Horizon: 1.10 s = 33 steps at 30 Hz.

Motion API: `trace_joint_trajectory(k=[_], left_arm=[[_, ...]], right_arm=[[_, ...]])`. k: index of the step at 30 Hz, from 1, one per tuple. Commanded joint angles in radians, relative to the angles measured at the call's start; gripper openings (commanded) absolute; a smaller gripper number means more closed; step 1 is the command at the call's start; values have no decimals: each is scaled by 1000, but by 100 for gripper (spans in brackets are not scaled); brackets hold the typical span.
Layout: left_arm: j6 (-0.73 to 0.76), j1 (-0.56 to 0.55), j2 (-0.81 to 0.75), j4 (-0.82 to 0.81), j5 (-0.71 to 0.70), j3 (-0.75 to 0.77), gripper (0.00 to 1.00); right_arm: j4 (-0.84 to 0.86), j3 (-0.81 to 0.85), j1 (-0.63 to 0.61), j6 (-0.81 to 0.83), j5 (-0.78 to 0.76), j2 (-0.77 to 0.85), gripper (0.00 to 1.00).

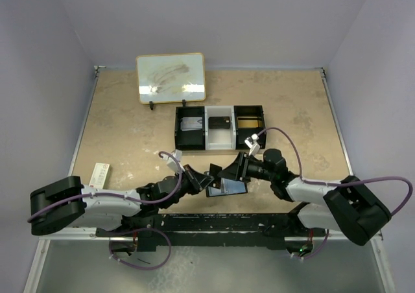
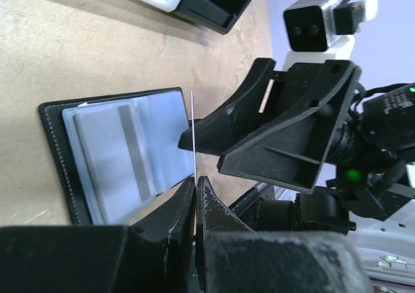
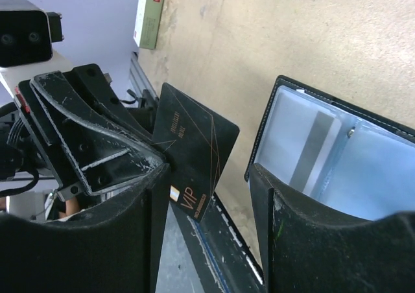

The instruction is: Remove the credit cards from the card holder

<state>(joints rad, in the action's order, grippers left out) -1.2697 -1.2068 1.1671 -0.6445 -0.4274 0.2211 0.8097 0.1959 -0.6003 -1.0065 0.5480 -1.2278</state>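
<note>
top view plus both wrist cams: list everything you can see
table: one, tan, under everything
board: one, white with wood frame, propped at the far edge
tray: one, black-white-black compartments, in front of the board
tray items: three, grey, dark, gold, one per compartment
box: one, white and red, near left edge
card holder: one, black with blue-grey inside, open flat between the grippers
striped card: one, grey, in a holder sleeve
black card: one, gold print, out of the holder
left gripper: one, black, shut on the black card
right gripper: one, black, open, at the holder
</note>
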Motion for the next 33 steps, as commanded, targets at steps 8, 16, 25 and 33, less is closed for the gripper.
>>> trace_joint_trajectory(k=[8, 16, 25, 33], left_arm=[[25, -5, 21, -204, -28, -2, 0], [12, -5, 21, -219, -29, -12, 0], [5, -5, -48, -156, -55, -31, 8], [12, -5, -129, -16, -73, -31, 37]], right_arm=[[227, -4, -4, -92, 91, -42, 44], [263, -35, -3, -141, 87, -27, 20], [114, -26, -4, -113, 49, 96, 0], [11, -15, -3, -88, 28, 192, 0]])
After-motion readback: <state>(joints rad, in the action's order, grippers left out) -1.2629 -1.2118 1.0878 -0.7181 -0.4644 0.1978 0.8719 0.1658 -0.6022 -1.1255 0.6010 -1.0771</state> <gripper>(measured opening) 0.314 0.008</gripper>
